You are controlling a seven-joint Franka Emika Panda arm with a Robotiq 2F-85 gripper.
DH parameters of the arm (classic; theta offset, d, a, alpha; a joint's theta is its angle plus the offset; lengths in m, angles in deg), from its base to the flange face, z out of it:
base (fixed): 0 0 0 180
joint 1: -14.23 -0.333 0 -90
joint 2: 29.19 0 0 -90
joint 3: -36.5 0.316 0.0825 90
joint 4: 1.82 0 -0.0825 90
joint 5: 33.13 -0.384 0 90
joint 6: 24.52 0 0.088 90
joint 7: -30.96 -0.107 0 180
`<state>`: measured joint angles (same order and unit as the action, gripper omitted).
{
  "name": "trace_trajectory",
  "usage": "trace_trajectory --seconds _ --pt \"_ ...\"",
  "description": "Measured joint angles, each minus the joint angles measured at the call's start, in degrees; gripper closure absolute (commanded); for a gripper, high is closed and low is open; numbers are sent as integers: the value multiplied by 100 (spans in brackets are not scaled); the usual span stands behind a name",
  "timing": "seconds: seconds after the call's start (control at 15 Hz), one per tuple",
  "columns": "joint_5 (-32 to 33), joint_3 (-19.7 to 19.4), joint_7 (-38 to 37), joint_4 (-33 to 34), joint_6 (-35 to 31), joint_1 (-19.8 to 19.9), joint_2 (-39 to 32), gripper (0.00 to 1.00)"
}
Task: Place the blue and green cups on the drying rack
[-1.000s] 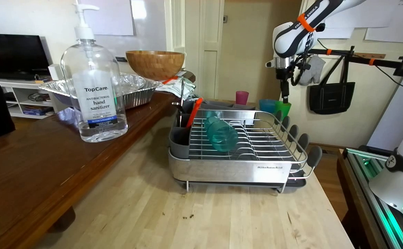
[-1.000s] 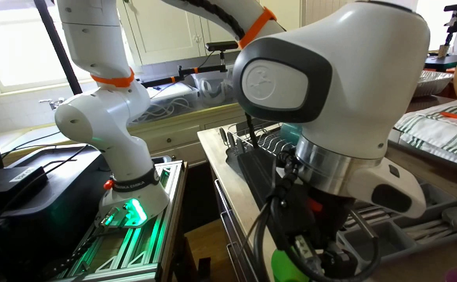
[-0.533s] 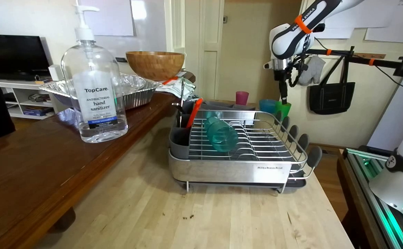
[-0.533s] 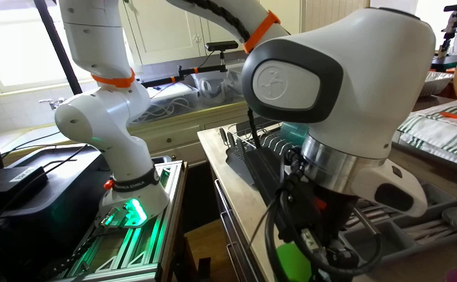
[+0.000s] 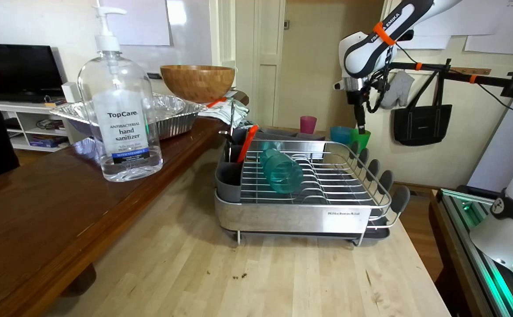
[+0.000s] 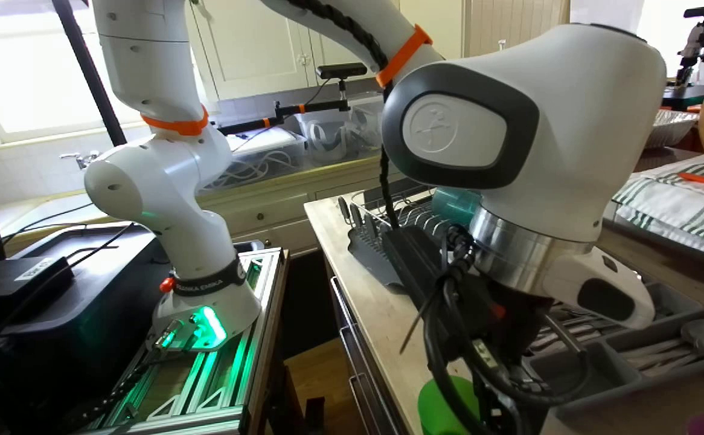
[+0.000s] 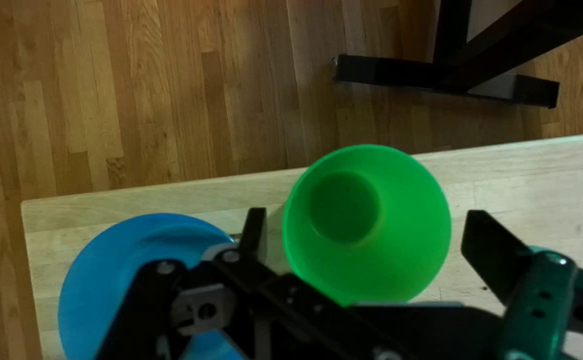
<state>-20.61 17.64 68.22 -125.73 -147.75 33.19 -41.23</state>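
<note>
So the gripper [image 7: 365, 225] sits wide and empty, jaws either side of the green cup [image 7: 371, 215] mid-frame in the wrist view, probably to pinch it.

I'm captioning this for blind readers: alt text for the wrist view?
Open gripper framing an upright green cup near the edge of a wooden tabletop, seen from above; a blue cup beside the green one is partly hidden by the gripper.

In an exterior view, the window [image 6: 20, 72] is overexposed at upper left; a green indicator light [image 6: 213, 327] tints the nearby rails [image 6: 246, 350]. In an exterior view, glare marks the whiteboard [image 5: 190, 28]. The wrist view is dimmer and softer, with shadow across part of the wood floor [image 7: 221, 100].
</note>
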Motion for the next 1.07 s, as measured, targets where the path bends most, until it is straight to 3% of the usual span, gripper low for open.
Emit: trace_trajectory --seconds 1.07 --pt "21 54 -17 216 189 60 -344 0"
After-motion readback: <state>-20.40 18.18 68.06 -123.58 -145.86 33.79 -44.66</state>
